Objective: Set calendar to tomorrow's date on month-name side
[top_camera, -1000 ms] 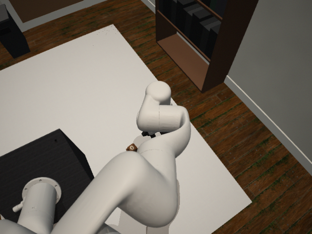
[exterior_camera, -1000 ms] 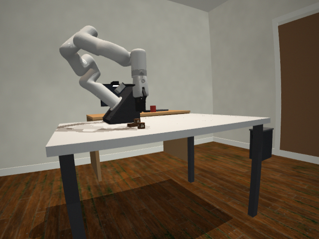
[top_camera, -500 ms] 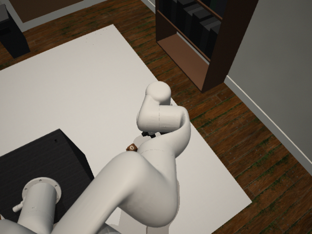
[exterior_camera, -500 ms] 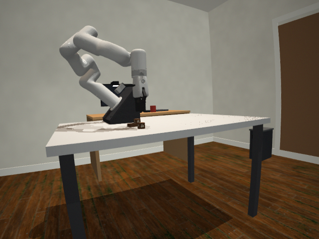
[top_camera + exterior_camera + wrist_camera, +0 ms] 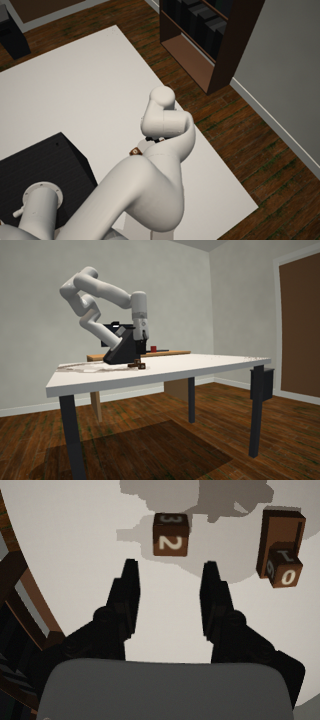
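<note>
A room of dark wood and grey walls around the white tabletop (image 5: 196, 364).

We see the tabletop standing on dark legs (image 5: 255, 407) over a brown plank floor (image 5: 160, 446). In the top view a dark brown bookshelf (image 5: 232, 43) holding a row of dark binders (image 5: 206, 25) stands against the grey wall (image 5: 284, 51), with a pale skirting board (image 5: 271, 113) running along the floor beside it. In the exterior view a wooden desk (image 5: 165, 352) stands behind the tabletop and carries a red cup (image 5: 153, 349). We also see a small dark cabinet (image 5: 268, 383) near the far wall, and a brown door panel (image 5: 299, 325) in a pale frame on the right.
</note>
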`<state>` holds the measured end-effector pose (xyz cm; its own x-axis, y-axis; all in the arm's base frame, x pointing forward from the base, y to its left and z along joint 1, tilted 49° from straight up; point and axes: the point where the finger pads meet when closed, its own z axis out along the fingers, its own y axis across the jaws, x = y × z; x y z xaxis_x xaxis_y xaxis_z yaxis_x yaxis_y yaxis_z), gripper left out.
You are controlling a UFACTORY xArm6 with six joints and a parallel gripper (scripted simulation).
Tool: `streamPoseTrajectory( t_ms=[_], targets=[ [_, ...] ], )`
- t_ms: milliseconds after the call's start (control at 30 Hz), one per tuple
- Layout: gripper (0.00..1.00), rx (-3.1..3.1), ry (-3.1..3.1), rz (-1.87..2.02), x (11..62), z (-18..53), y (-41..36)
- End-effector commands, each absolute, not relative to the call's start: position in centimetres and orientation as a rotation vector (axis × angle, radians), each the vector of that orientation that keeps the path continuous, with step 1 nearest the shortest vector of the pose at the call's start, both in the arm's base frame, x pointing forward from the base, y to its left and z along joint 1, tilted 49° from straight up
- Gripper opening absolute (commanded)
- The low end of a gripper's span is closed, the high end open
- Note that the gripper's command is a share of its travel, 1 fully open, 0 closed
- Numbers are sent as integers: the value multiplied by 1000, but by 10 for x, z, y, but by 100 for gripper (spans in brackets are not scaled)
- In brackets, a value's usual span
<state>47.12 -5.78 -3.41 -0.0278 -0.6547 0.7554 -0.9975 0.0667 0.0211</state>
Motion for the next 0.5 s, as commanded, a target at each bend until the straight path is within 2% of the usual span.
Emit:
streamPoseTrajectory(
  t_ms=[0, 467],
  targets=[
    [47, 1652, -1749, 734, 472, -38, -62],
    [47, 1652, -1749, 734, 470, -49, -76]
  ],
)
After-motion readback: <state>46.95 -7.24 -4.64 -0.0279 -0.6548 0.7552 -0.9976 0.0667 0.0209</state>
